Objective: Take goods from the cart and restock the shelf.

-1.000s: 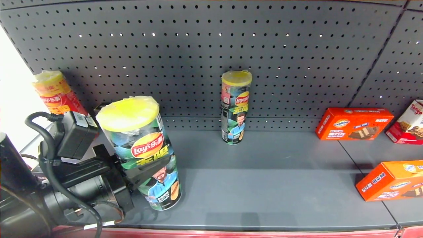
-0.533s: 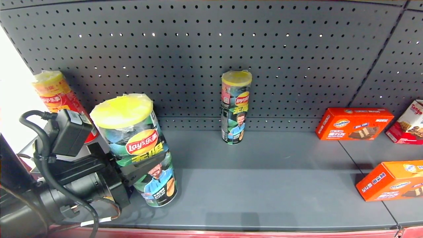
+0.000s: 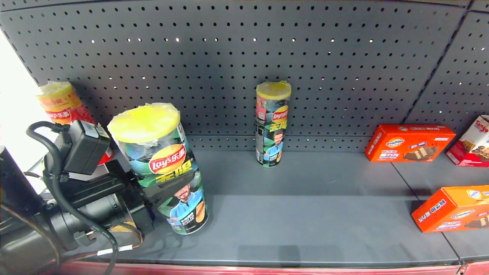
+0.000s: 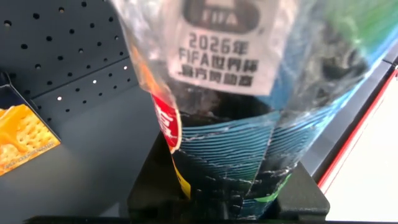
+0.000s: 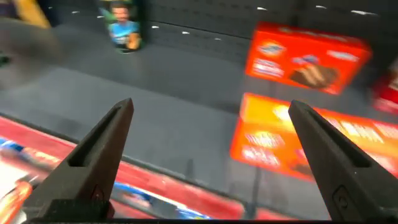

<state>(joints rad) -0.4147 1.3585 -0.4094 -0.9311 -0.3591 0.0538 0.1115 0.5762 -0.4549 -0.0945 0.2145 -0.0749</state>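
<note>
My left gripper is shut on a green-and-blue chips can with a yellow lid, holding it upright and slightly tilted over the left front of the grey shelf. The same can fills the left wrist view, between the black fingers. A matching can stands upright at the back middle of the shelf, also seen as a small can in the right wrist view. My right gripper is open, facing the shelf front with nothing between its fingers.
A red-and-yellow can stands at the back left. Orange boxes and a red-white box lie on the right. A red price rail runs along the front edge. The pegboard back wall closes the rear.
My left gripper with the can shifted left and back half a second ago, then came slightly right and still farther back; the can now sits a little farther in than one second ago.
</note>
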